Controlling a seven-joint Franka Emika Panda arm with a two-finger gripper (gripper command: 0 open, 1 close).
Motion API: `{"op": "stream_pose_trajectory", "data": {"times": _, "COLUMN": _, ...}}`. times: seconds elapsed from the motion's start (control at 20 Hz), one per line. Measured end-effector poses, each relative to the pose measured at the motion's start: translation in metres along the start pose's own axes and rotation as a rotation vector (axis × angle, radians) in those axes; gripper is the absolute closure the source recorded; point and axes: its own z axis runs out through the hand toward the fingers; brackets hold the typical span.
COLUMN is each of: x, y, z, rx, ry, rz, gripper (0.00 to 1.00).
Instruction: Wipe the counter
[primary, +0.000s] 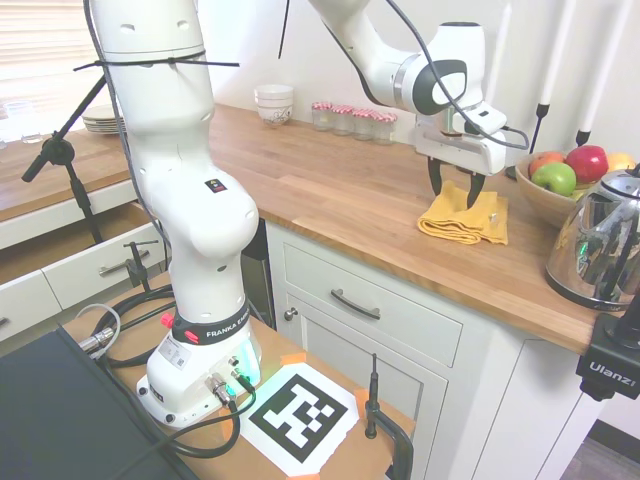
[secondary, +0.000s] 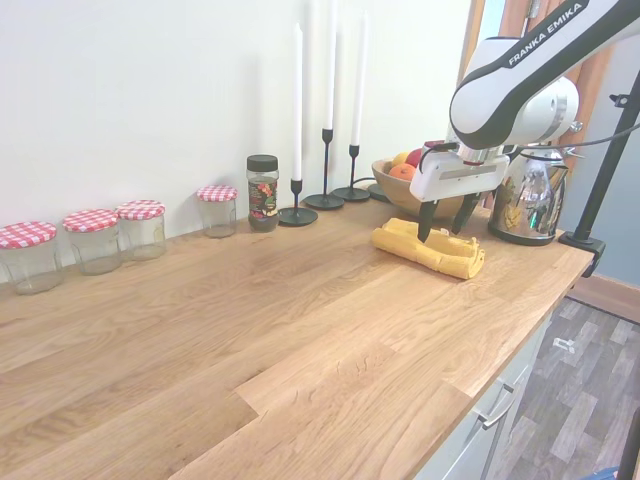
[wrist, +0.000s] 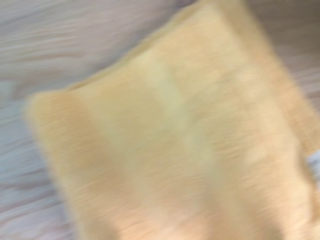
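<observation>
Arm: reaches over the counter (primary: 340, 190) from its base at the near end, wrist bent so the gripper (primary: 456, 193) points straight down over the cloth (primary: 464, 217).
Gripper: fingers spread apart, tips down at the cloth's top surface, one near each side of a raised fold; nothing is clamped between them. Whether the tips press the fabric cannot be told.
Cloth: yellow, folded, lying flat on the counter about midway between wall and front edge, between the fruit bowl (primary: 541, 195) and the open wood. In the second exterior view its long axis runs across the counter's width, toward the front edge.
Counter: long axis runs from the jars (secondary: 92, 238) to the kettle; planks lie the same way.
Hidden or unclear: wrist view is blurred, showing only yellow fabric (wrist: 190, 150) over wood grain. The kettle is cut off at the first exterior view's right edge. The bowl sits partly behind the gripper in the second exterior view.
Behind: candlesticks (secondary: 324, 180) and a spice jar (secondary: 263, 192) stand by the wall.
</observation>
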Motion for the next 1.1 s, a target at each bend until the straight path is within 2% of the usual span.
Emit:
{"op": "stream_pose_trajectory", "data": {"times": 0.3, "x": 0.012, "y": 0.005, "z": 0.012, "rx": -0.009, "ry": 0.008, "rz": 0.011, "gripper": 0.0}}
{"op": "stream_pose_trajectory", "data": {"times": 0.75, "x": 0.015, "y": 0.004, "z": 0.037, "rx": -0.019, "ry": -0.022, "rz": 0.017, "gripper": 0.0}}
{"op": "stream_pose_trajectory", "data": {"times": 0.8, "x": 0.015, "y": 0.004, "z": 0.037, "rx": -0.015, "ry": -0.026, "rz": 0.019, "gripper": 1.0}}
{"op": "stream_pose_trajectory", "data": {"times": 1.1, "x": 0.016, "y": 0.006, "z": 0.038, "rx": -0.003, "ry": -0.036, "rz": 0.017, "gripper": 1.0}}
